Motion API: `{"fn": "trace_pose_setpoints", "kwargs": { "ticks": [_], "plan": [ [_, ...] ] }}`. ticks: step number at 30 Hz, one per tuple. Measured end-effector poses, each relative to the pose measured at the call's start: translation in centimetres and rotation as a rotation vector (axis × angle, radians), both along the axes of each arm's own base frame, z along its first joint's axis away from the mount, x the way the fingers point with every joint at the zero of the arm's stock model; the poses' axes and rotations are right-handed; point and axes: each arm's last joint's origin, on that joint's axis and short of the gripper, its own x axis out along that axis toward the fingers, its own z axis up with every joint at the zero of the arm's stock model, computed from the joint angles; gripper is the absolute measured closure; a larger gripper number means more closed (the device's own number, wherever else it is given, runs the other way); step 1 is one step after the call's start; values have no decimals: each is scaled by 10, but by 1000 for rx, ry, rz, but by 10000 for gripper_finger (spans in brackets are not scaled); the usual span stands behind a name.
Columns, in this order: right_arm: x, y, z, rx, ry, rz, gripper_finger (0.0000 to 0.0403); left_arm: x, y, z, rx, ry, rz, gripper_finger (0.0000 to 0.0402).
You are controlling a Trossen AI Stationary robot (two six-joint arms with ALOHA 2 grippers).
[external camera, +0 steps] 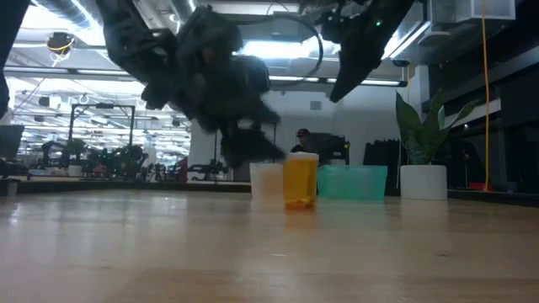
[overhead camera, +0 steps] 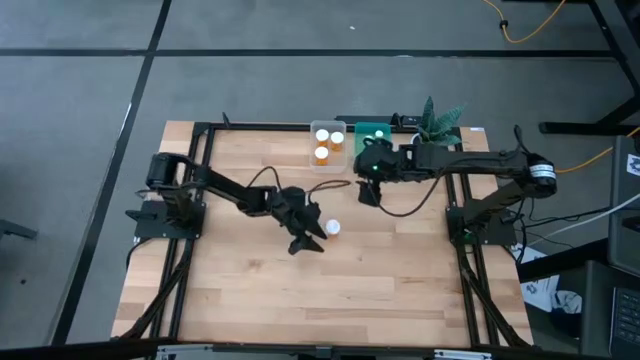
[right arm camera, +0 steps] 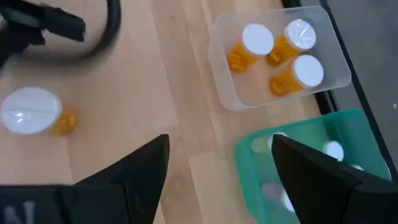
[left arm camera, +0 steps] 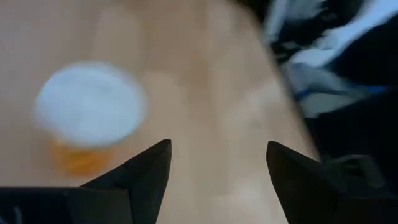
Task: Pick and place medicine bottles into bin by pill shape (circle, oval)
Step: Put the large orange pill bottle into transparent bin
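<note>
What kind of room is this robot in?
Probably a robotics lab or workshop: two robot arms work at a wooden table, cables trail over the floor, and the low view shows a big hall with ceiling lights.

We see the orange white-capped medicine bottle [overhead camera: 332, 228] standing on the wooden surface [overhead camera: 250, 290] just beside our left pincer [overhead camera: 312, 240]; both tubs lie behind it, under our right pincer [overhead camera: 368, 190].

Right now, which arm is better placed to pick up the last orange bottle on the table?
Left. The left gripper hovers open right beside the orange bottle; the right gripper is farther off.
</note>
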Motion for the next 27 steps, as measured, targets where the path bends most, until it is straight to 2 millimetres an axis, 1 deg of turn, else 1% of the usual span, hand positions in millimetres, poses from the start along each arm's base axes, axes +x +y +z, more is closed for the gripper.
{"fn": "trace_pose_setpoints", "kwargs": {
  "ticks": [1,4,6,8,11,14,16,18,22,24,27],
  "plan": [
    [-3,1,2,4,2,-5,120,-1,2,6,-19,-17,-28,147],
    [-11,2,9,17,-4,-22,120,-11,6,22,-51,14,-83,147],
    [-17,3,12,28,3,-37,120,-24,11,33,-24,69,-102,147],
    [-23,3,14,41,17,-55,120,-39,15,44,39,117,-106,147],
    [-30,6,14,65,52,-82,120,-67,20,60,188,180,-36,147],
    [-34,10,11,85,90,-100,120,-94,24,68,333,138,75,147],
    [-35,13,6,90,102,-97,120,-113,26,66,367,102,135,147],
    [-36,18,-1,97,134,-84,120,-134,27,57,367,71,178,147],
    [-39,28,-16,109,170,-67,120,-167,33,41,353,-45,312,147],
    [-40,33,-22,115,173,-65,120,-180,34,33,344,-64,361,147],
    [-39,38,-30,117,161,-50,120,-194,35,28,358,-134,405,147]
  ]
}}
